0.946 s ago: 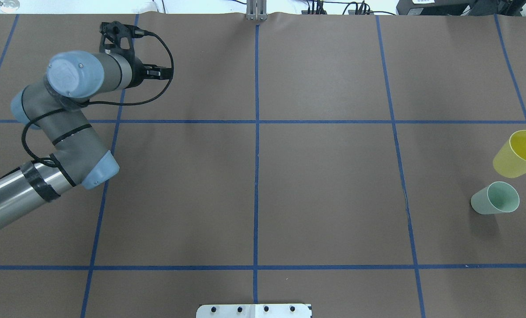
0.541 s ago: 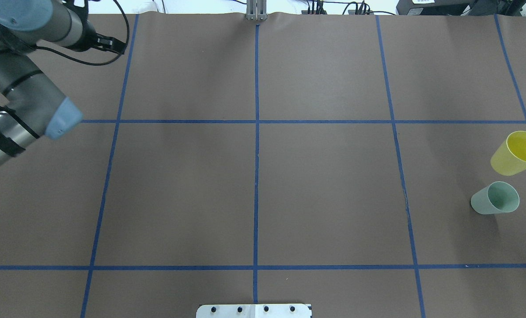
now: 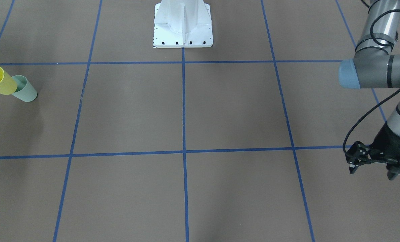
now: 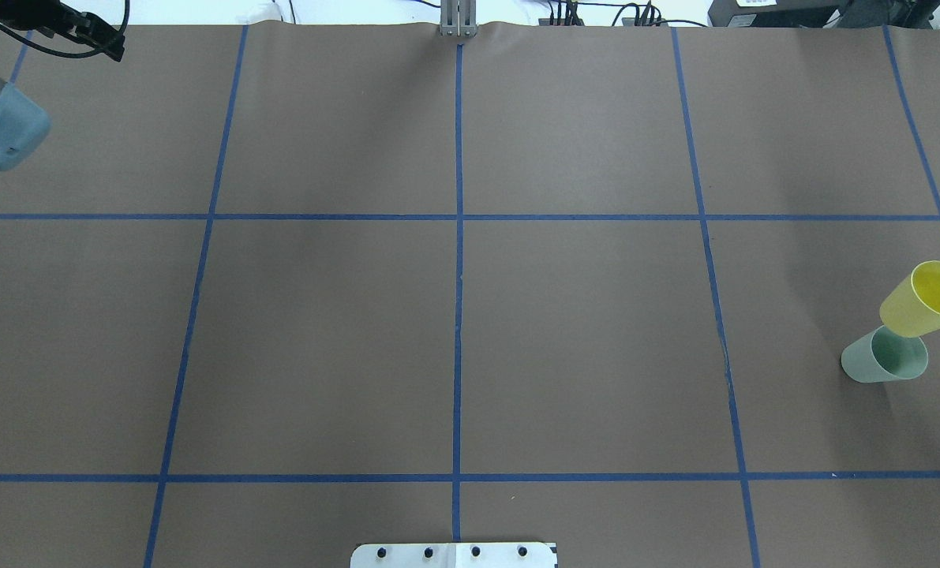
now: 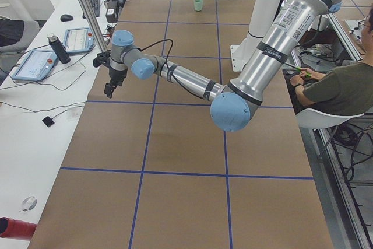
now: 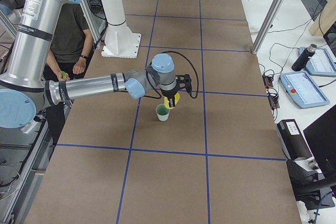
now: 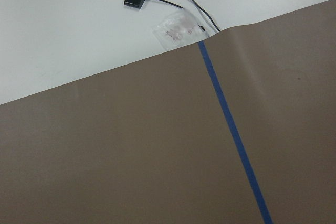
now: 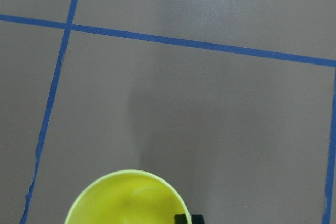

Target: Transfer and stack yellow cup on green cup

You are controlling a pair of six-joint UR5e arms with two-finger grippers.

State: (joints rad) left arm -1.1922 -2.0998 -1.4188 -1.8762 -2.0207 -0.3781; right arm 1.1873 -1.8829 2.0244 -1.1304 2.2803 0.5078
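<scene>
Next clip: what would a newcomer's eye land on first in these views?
First, the bright yellow cup, pinched at its rim by the right hand and held off the table close over the pale green cup, at the right edge of the overhead view. Next, the left hand, open and empty, over the far left corner of the brown, blue-taped table.
</scene>
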